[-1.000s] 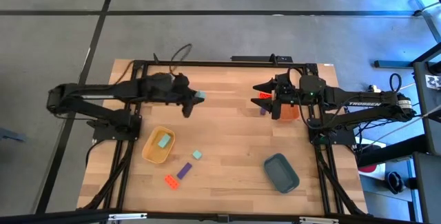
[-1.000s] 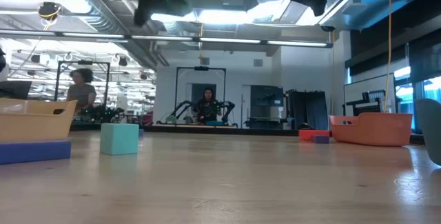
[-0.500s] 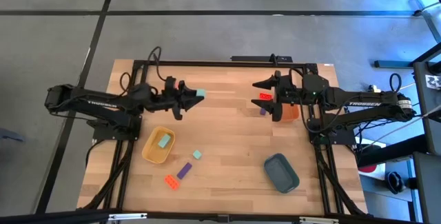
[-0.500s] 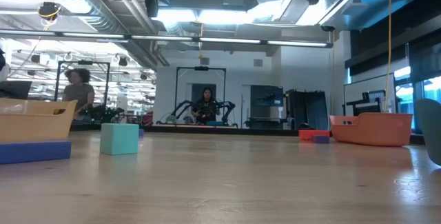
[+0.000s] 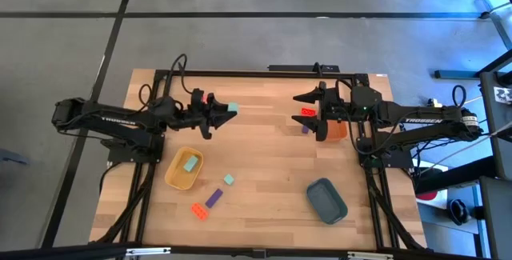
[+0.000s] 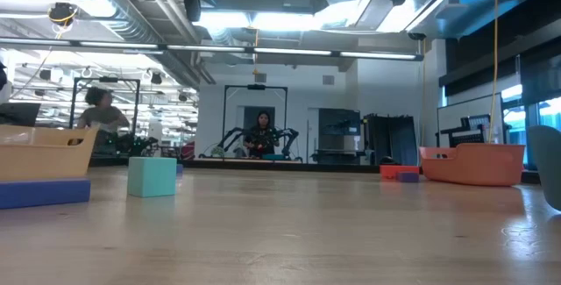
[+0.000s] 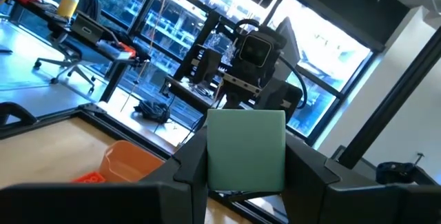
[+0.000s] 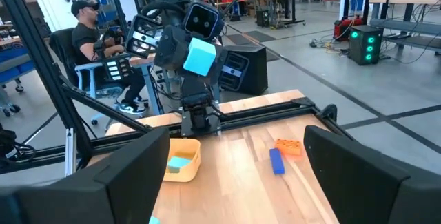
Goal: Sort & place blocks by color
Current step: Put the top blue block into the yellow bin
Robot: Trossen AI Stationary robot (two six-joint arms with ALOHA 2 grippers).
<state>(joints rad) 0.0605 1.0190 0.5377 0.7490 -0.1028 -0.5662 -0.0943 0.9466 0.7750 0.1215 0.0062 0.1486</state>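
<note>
My left gripper (image 5: 226,110) hangs over the table's far left part, shut on a pale teal block (image 7: 246,148); the right wrist view also shows that block (image 8: 202,56). My right gripper (image 5: 302,109) is open and hovers above a red-orange block (image 5: 307,112) and a purple block (image 5: 305,128), both beside the orange tray (image 5: 338,129). The yellow tray (image 5: 182,170) holds another teal block (image 5: 190,163). A teal block (image 5: 229,179), a purple block (image 5: 214,198) and a red-orange block (image 5: 198,210) lie on the table near it. My left gripper pinches the squarish teal block between its two fingers, which press on two opposite side faces (image 7: 212,160). The fingers lie about level and point toward the table's right. The block is lifted clear of the table, with its front face sticking out past the fingertips.
A dark teal tray (image 5: 326,199) sits near the table's near right. Black frame rails (image 5: 264,73) run along the table's edges. Bare wood (image 5: 264,156) lies between the trays. People sit at desks in the room beyond the table.
My left gripper rose and levelled out while keeping hold of the teal block, then stayed still for the last half second. The right arm and the blocks on the table have not moved.
</note>
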